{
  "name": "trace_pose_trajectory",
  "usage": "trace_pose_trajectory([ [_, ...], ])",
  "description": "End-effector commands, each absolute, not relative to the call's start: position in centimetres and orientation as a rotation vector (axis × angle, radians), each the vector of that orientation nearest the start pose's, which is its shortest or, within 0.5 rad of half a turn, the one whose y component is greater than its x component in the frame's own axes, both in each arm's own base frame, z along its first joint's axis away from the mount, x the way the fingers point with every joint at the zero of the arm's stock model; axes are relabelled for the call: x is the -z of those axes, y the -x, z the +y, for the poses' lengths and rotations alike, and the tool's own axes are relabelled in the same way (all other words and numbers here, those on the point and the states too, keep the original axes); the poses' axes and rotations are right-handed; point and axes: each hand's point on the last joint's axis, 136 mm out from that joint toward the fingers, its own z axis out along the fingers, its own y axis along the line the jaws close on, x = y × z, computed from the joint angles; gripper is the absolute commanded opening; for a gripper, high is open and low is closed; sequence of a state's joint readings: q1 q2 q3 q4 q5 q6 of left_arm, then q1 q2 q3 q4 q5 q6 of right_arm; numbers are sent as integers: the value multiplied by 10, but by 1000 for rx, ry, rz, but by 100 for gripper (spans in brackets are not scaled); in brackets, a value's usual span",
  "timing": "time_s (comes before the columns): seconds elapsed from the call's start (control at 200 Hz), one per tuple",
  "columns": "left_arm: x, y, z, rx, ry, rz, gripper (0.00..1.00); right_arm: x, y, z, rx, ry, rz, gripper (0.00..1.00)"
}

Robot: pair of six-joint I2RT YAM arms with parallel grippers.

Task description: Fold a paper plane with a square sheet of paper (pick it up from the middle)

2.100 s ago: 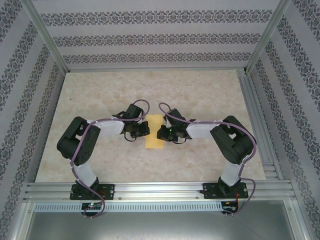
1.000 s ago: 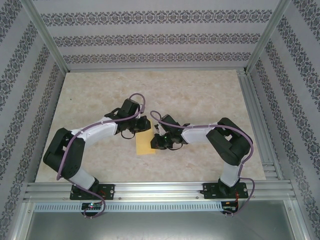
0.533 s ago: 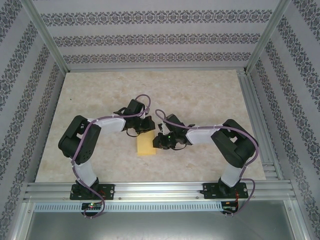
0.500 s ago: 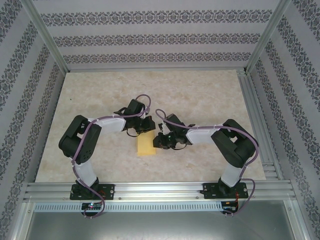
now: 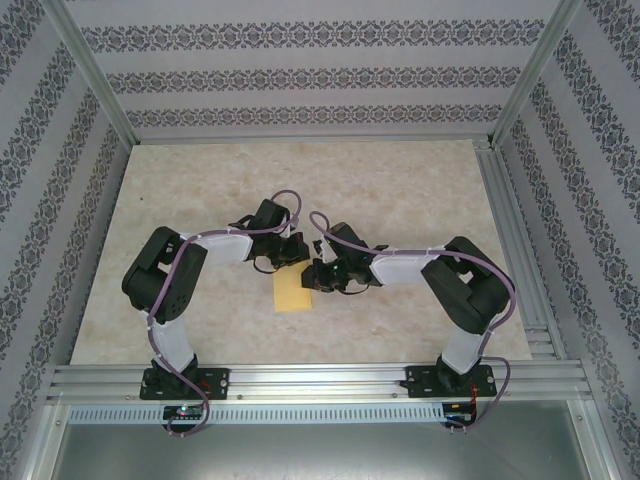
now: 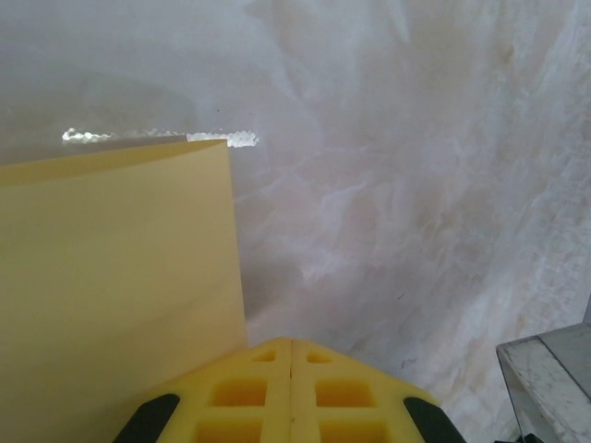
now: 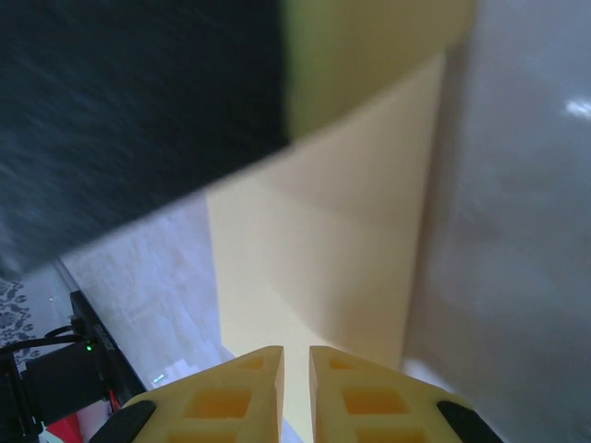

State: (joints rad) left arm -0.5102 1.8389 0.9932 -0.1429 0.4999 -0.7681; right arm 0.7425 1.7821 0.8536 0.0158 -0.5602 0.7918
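Square sheet of paper [image 5: 293,292], position? (A)

On the table [image 5: 400,190], near centre, its far part curling up at the left gripper. It is folded to a narrow yellow-orange rectangle, long side running away from the bases. (B)

Arm pose? (A)

Mirror-like. Each arm rises from its base to a raised elbow out at its own side, then the forearm reaches inward and down. Left gripper [image 5: 291,256] sits at the paper's far edge, right gripper [image 5: 316,276] at its far right corner. The two are just beside each other. (B)

Fingers? (A)

Left wrist view: fingers [image 6: 249,392] clenched, seam to seam. The paper's straight edge meets one finger, off to the side of the seam. Right wrist view: fingers [image 7: 242,397] nearly together with a thin slit between, paper lying just ahead. Whether paper sits in that slit, cannot tell. (B)
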Motion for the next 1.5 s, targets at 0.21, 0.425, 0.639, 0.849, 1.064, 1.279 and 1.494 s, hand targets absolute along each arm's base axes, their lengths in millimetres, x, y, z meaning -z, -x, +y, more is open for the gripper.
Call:
trace_pose_trajectory([
  [0.21,-31,-333,-268,1055,145,2757,3,-16,-233,344,-1207,185,2854,14],
  [0.425,-29,-340,-264,1048,127,2755,4,4,-222,333,-1143,167,2932,14],
  [0.639,-24,-349,-266,1051,111,2765,4,16,-208,321,-1096,172,3005,14],
  [0.849,-20,-362,-261,1002,118,2769,4,26,-195,310,-1054,175,3061,14],
  [1.064,-12,-369,-255,967,123,2785,4,10,-191,314,-1142,217,3008,14],
  [1.279,-9,-369,-255,963,123,2795,4,5,-191,313,-1141,250,3004,15],
  [1.494,-2,-361,-253,974,128,2815,3,-59,-243,332,-1217,191,2777,16],
])
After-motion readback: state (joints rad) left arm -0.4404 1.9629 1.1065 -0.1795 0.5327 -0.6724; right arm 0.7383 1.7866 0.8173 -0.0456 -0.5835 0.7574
